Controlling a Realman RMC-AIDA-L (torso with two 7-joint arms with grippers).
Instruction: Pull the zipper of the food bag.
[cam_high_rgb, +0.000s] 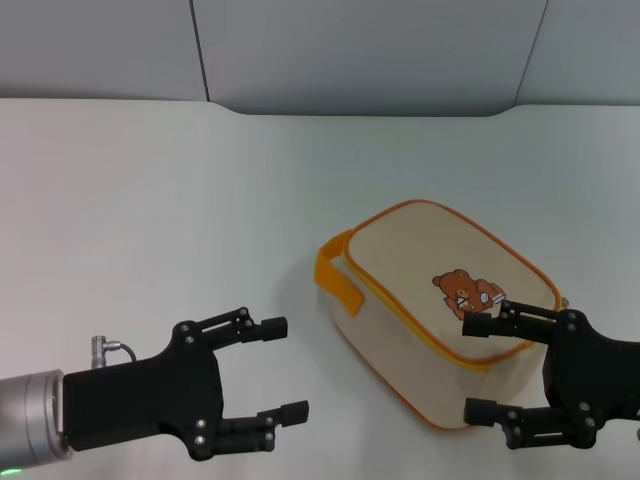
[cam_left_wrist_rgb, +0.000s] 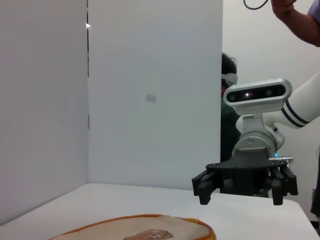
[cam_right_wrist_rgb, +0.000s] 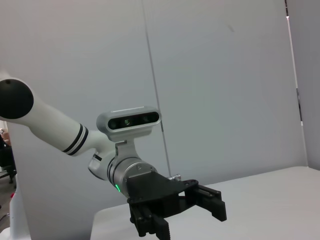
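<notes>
Both grippers, left at 7 o'clock and right at 5, spread open; pre-grasp, food bag right of centre; next, find zipper pull.

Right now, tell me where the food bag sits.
In the head view, the food bag lies on the white table, right of centre, just ahead of the open right gripper.
</notes>
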